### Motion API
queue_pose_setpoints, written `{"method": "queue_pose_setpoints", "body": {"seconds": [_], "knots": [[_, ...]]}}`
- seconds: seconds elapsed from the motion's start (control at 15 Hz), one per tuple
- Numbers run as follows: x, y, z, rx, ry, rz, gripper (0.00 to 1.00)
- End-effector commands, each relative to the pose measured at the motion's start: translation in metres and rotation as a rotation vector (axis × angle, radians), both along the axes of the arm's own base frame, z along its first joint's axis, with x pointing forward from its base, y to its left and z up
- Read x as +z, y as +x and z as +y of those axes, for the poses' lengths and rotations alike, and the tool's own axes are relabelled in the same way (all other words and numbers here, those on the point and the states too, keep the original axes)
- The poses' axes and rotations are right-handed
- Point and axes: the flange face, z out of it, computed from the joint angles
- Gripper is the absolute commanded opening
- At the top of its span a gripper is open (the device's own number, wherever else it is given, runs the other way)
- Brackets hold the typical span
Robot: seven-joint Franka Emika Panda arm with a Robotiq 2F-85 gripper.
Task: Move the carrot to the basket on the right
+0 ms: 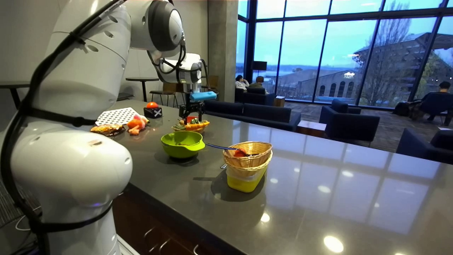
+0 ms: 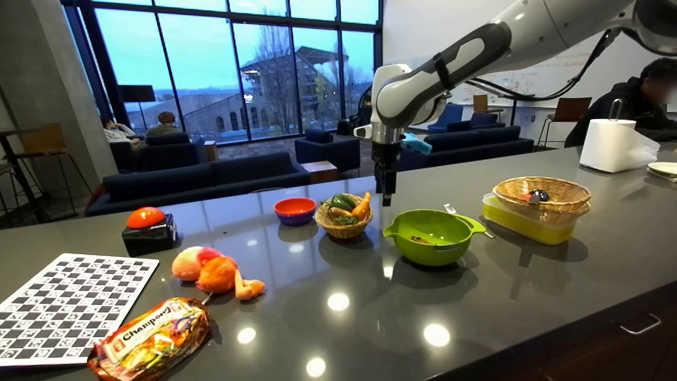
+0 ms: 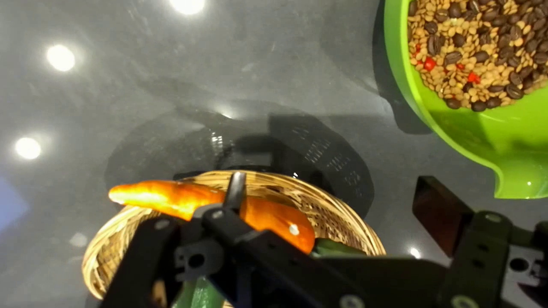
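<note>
Near, in an exterior view, the right-hand basket [image 1: 244, 163] is seen; farther off, past the green bowl [image 1: 180, 151], the carrot [image 3: 188, 196] is held in a small basket [image 3: 342, 222]. The claw [image 3: 334, 196], spread wide with nothing gripped, is probably best turned crosswise to the carrot and centred over it before being lowered.

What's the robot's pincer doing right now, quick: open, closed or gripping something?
Pincer: open, holding nothing; the carrot rests in the wicker basket, one end poking over the rim.
</note>
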Motion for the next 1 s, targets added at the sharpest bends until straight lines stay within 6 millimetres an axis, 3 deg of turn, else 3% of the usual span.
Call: {"method": "queue_pose_setpoints", "body": {"seconds": [0.0,0.6,0.93], "knots": [[0.004,0.006,0.007,0.150,-0.005,0.009,1.00],[0.001,0.017,0.039,0.484,-0.029,0.056,1.00],[-0.002,0.033,0.045,0.586,-0.022,0.056,1.00]]}}
